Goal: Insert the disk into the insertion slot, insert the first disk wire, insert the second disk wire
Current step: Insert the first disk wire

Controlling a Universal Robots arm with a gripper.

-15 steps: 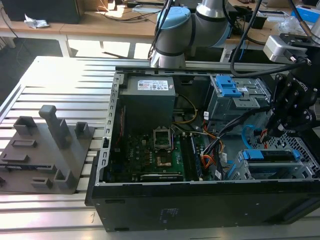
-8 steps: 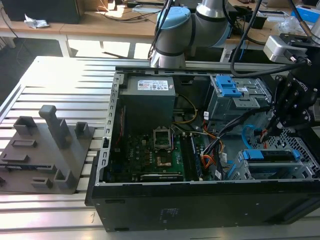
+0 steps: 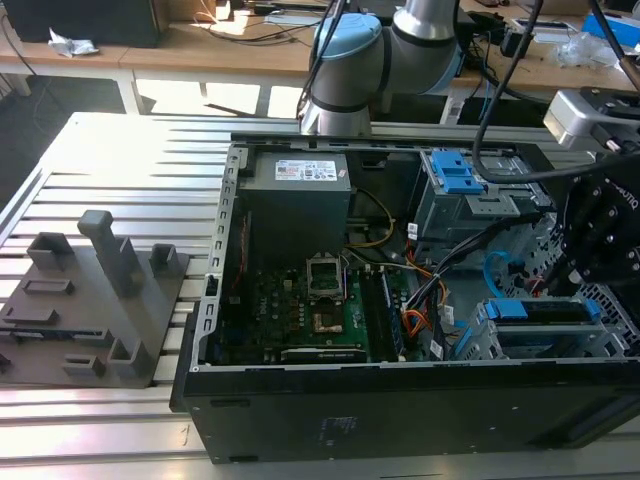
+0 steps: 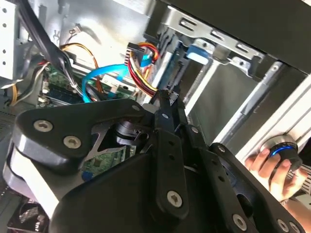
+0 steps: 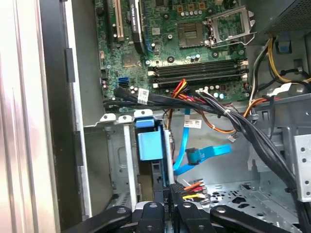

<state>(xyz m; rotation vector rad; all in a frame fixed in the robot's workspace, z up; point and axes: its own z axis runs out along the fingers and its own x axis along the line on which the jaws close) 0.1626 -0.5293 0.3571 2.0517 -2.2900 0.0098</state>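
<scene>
Exterior view, open computer case (image 3: pixel 400 410) on slatted desk (image 3: pixel 120 160): the disk (image 3: pixel 545 312) is sitting in the insertion slot (image 3: pixel 520 347), at the exterior view's right. First wrist view: the hand (image 5: pixel 170 191) is pinching together on the dark plug of the first disk wire (image 5: pixel 194 186), just beside the disk; the second disk wire (image 5: pixel 201 154) is looping nearby.

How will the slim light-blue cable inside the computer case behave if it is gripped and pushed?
The light-blue cable is probably floppy: in the first wrist view it hangs in a loose loop and folds back on itself. Being thin and flat, it likely weighs little and may buckle or twist rather than slide when pushed.
</scene>
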